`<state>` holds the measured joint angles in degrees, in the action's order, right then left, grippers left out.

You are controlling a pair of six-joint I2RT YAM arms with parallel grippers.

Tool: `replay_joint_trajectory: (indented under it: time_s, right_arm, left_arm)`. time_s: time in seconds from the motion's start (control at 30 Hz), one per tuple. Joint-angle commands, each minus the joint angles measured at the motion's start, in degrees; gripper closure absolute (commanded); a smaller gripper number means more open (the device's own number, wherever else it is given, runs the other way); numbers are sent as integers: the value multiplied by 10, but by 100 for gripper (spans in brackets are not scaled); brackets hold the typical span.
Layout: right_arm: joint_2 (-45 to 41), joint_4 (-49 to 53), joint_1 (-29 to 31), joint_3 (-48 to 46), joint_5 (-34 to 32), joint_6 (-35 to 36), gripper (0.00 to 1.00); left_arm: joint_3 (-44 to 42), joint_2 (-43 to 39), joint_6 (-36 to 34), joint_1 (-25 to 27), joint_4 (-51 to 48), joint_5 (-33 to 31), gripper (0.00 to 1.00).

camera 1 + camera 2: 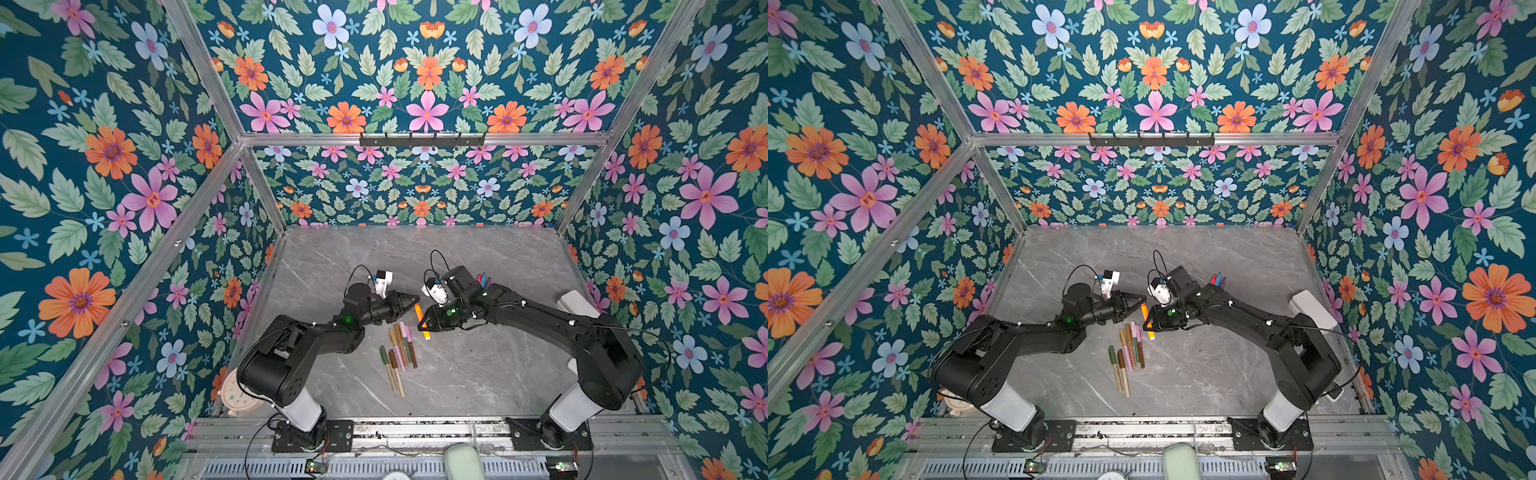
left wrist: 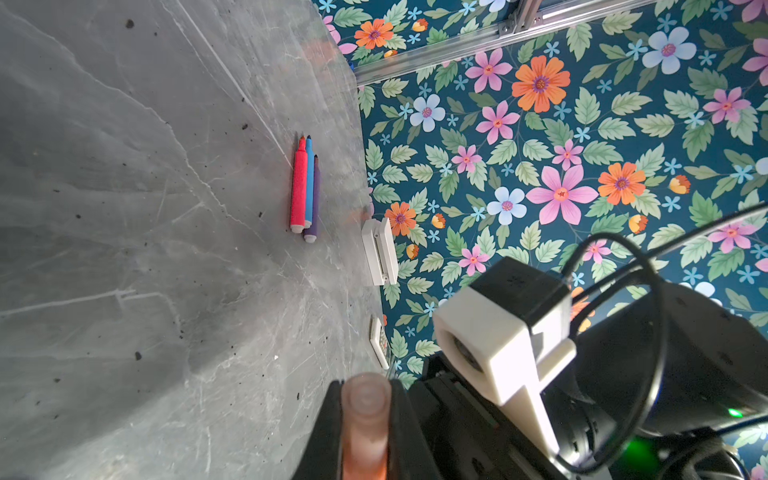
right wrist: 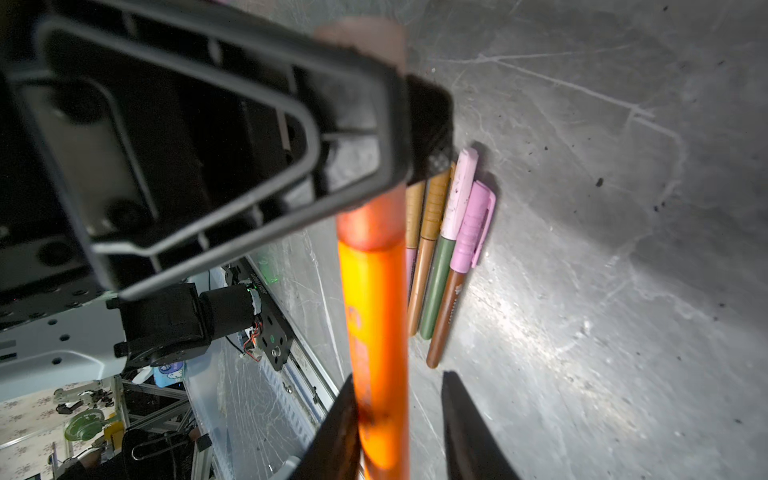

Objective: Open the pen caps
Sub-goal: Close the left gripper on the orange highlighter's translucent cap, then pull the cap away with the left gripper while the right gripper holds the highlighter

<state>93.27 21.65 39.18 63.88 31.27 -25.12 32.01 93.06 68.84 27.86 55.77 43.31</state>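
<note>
Left claw is clenched on the pen cap. The cap is translucent pale orange-pink plastic with a round blunt end, pinched between both black jaws.

The orange pen has a glossy round barrel. It's held off the worktop, spanning the two claws at mid-worktop in both top views. The cap rim meets the barrel at a clean seam, so the cap looks seated. Darker orange print runs along the barrel, too blurred to read.

Right claw is released. The barrel lies against one jaw and the other jaw stands clear, with bare worktop showing in the gap.

The muted pens lie on the worktop just below the held pen, side by side and touching.
- Finish is matte, in tan, olive, brown and pink.
- Their ribbed caps are on, and the pink one has a flat clip.
- The pale pink cap is speckled dark.
- The brown barrel carries a small white mark I can't read.

Three bright pens (red, blue, purple) lie parallel and touching near the right wall, well apart from the claws. Each shows a pointed nib at one end and a white plug at the other.

A white box sits at the worktop edge against the wall. It's a rectangular plastic block.

The worktop is a grey marble-look slab with white veins, scratches and dark specks.
</note>
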Motion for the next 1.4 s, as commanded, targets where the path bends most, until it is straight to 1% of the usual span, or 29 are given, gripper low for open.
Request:
replay_joint_trajectory:
  time_s: [0.0,0.17,0.23,0.27,0.33,0.37,0.43,0.53,0.7,0.8,0.97,1.1,1.2,1.37]
  right_arm:
    - [4,1,1,-2,-9,-2,67]
    - [7,-2,7,-1,-13,-5,69]
    - [9,-3,8,0,-14,-6,71]
    - [9,-4,9,0,-14,-6,75]
    - [6,-8,9,-1,-18,-4,93]
    - [3,-10,11,-2,-20,-2,100]
    - [0,-9,13,-2,-28,3,100]
    - [0,-1,20,0,-33,11,100]
    - [2,1,35,-5,-30,14,100]
    - [5,-9,44,-11,-19,12,100]
    - [11,-20,51,-17,-11,5,100]
    - [11,-21,51,-17,-9,6,100]
    - [12,-20,51,-17,-9,8,100]
    - [12,-17,51,-7,1,10,100]
  left_arm:
    - [4,-3,-4,0,10,8,100]
    - [5,-3,-1,0,12,7,100]
    - [4,-4,-1,0,12,7,100]
    - [4,-4,-1,0,12,7,100]
    - [6,-3,-2,0,12,8,100]
    - [8,-3,-4,0,10,11,100]
    - [19,-2,-14,-5,-9,16,100]
    - [45,-4,-37,-27,-44,21,100]
    - [113,-3,-69,-78,-108,30,100]
    - [155,-6,-87,-97,-147,31,100]
    - [210,-26,-137,-125,-228,11,100]
    - [218,-38,-166,-142,-272,-2,100]
    - [202,-36,-163,-157,-267,2,100]
    - [167,-26,-106,-176,-191,7,100]
